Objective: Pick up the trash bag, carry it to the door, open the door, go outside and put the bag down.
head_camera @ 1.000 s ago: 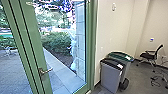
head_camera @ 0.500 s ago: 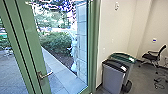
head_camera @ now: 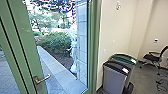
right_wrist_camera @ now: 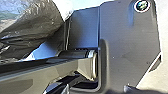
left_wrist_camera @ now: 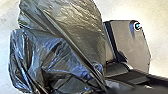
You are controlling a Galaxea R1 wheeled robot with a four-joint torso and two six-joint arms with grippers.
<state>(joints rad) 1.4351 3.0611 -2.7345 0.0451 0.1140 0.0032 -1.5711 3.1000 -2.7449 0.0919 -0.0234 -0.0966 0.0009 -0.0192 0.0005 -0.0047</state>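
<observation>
The black trash bag (left_wrist_camera: 57,52) is just beside the robot's base plate (left_wrist_camera: 130,45), so pickup looks done; how either tool stands, I can't tell. The glass door (head_camera: 26,47) is near, seemingly partly open; opening it further, exiting and setting down apparently remain.

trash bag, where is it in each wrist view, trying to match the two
Left wrist view: the trash bag bulges large beside the robot's own plate.
Right wrist view: the trash bag is beside the plate, cut off by the picture's edge.
Shared landmark: the plate's round fitting near a corner.
</observation>
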